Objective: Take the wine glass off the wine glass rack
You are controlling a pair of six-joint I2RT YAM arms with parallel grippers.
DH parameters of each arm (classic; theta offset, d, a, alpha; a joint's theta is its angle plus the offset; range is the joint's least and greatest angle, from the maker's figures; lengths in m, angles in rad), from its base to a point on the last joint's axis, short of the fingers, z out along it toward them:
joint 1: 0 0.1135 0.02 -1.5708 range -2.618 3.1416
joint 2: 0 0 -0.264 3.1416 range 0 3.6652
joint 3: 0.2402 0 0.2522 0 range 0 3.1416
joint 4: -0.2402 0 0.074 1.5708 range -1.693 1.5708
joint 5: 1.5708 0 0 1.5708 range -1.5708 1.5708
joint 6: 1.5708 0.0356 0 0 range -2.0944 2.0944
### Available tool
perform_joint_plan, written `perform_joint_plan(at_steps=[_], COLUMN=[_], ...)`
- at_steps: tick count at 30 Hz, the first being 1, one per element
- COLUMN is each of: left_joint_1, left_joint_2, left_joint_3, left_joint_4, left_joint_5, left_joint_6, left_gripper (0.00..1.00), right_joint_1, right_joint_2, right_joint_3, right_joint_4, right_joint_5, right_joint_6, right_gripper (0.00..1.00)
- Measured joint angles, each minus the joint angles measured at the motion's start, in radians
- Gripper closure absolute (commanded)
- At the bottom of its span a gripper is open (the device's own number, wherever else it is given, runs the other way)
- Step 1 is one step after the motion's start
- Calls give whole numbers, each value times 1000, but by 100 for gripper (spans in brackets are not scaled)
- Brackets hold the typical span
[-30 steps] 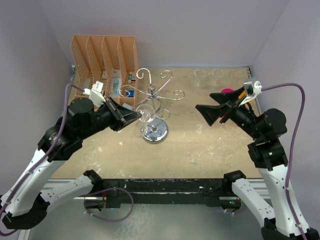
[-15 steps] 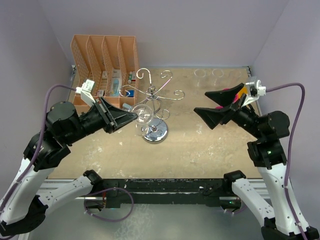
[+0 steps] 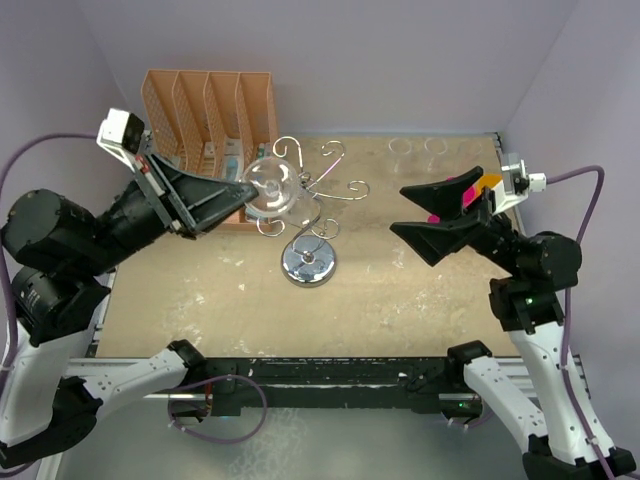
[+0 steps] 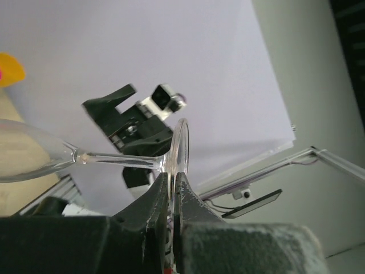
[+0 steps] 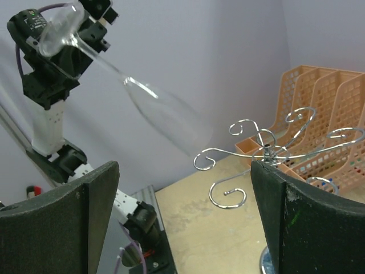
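Clear wine glass (image 3: 270,185) clamped by its foot in L gripper (image 3: 243,192), held clear of wire wine glass rack (image 3: 309,263); R gripper (image 3: 398,208) jaws spread, empty.

Wine glass rack (image 3: 308,264) arms curl out near the held wine glass (image 3: 270,185). Orange organizer (image 3: 210,100) walls rear-left; clear glasses and pink and orange things on table (image 3: 400,290) right of rack.

The left fingers (image 3: 212,196) have lifted the wine glass (image 3: 270,184) clear of the wine glass rack (image 3: 310,263).
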Motion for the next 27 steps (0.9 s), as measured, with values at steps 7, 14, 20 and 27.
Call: perform_joint_plan(at_steps=[7, 14, 20, 27], left_joint_1=[0, 0, 0, 0], left_joint_2=[129, 280, 380, 403], left_joint_3=[144, 193, 193, 178], left_joint_4=[208, 463, 611, 748], left_joint_5=[-1, 17, 32, 55], left_joint_6=[-60, -158, -241, -323], left_gripper=[100, 100, 100, 100], right_joint_1=[0, 0, 0, 0], right_joint_2=[40, 142, 262, 338], right_joint_3=[-31, -21, 13, 58], right_joint_4=[163, 322, 430, 577], right_joint_5=[26, 71, 88, 99], right_joint_6=[150, 253, 309, 356], right_gripper=[3, 3, 7, 18])
